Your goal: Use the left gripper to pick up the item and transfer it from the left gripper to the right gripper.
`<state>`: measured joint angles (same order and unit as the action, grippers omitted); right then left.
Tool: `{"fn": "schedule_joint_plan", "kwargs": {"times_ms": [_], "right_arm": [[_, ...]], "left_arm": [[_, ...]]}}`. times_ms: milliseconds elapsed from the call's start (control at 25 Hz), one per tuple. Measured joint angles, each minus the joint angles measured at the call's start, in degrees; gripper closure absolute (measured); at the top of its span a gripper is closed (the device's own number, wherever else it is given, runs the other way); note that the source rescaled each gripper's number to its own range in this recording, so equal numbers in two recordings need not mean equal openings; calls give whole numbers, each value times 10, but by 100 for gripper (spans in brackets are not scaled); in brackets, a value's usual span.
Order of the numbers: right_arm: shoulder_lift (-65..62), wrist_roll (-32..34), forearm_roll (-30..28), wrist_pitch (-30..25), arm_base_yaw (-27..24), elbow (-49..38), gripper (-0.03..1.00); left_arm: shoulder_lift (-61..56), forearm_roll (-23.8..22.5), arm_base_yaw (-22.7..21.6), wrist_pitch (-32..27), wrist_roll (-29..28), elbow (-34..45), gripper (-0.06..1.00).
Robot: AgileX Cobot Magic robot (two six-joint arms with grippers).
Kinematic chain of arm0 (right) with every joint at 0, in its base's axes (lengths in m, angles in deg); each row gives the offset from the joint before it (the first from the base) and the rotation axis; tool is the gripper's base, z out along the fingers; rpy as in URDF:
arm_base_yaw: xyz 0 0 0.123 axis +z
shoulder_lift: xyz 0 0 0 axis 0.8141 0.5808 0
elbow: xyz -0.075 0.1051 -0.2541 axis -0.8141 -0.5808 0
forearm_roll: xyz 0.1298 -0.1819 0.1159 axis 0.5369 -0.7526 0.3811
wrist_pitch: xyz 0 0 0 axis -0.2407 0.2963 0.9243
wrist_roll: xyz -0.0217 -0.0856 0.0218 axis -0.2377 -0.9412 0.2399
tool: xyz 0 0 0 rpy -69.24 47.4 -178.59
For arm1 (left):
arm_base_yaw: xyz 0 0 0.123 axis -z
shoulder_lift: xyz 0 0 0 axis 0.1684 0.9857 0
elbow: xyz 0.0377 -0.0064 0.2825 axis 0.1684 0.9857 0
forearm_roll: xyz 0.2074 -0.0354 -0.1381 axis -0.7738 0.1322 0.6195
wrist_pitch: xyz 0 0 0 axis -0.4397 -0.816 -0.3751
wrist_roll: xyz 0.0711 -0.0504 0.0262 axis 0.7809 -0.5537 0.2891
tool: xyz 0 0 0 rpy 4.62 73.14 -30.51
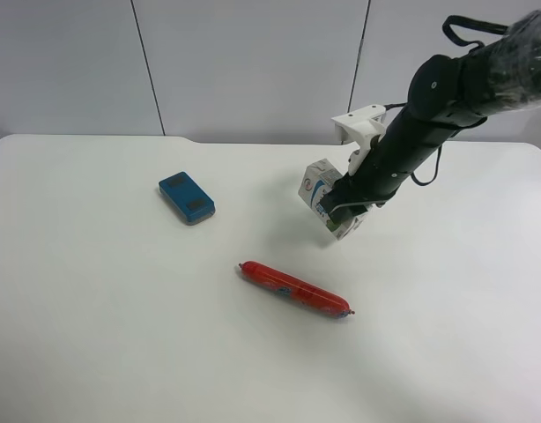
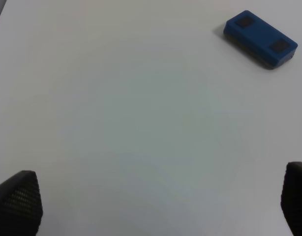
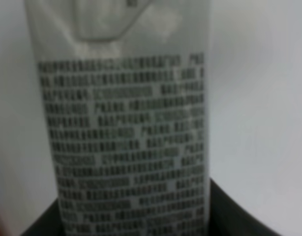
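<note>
The white milk carton [image 1: 320, 183] with blue markings is held tilted in my right gripper [image 1: 343, 214], a little above the white table [image 1: 103, 308]. This gripper is on the bulky black arm with the white bracket [image 1: 363, 123], at the exterior high view's right. In the right wrist view the carton's printed side [image 3: 126, 137] fills the frame between dark fingers [image 3: 239, 216]. My left gripper [image 2: 156, 206] is open and empty over bare table. It shows only in the left wrist view, and its arm is out of the exterior high view.
A flat blue block [image 1: 187, 197] lies on the table left of the carton; it also shows in the left wrist view [image 2: 260, 39]. A long red sausage [image 1: 294, 289] lies in front of the carton. A grey wall stands behind the table.
</note>
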<state>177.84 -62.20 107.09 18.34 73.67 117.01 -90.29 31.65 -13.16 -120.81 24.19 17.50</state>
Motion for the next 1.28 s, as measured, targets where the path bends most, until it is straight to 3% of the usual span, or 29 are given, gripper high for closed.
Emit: {"fn": "schedule_joint_plan", "kwargs": {"times_ms": [160, 200, 240, 320, 400, 440, 640, 1080, 1280], "right_arm": [[19, 1, 1, 21, 0, 0, 96], [22, 1, 1, 21, 0, 0, 89], [24, 2, 1, 21, 0, 0, 72], [24, 2, 1, 20, 0, 1, 29], [19, 2, 1, 13, 0, 1, 9], [11, 2, 1, 4, 0, 1, 4], [-78, 6, 1, -66, 0, 1, -3], [-400, 107, -47, -369, 0, 0, -3], [-536, 150, -73, -396, 0, -53, -3]], "left_arm": [[0, 0, 0, 0, 0, 0, -5], [0, 0, 0, 0, 0, 0, -5], [0, 0, 0, 0, 0, 0, -5], [0, 0, 0, 0, 0, 0, -5], [0, 0, 0, 0, 0, 0, -5], [0, 0, 0, 0, 0, 0, -5], [0, 0, 0, 0, 0, 0, -5], [0, 0, 0, 0, 0, 0, -5], [0, 0, 0, 0, 0, 0, -5]]}}
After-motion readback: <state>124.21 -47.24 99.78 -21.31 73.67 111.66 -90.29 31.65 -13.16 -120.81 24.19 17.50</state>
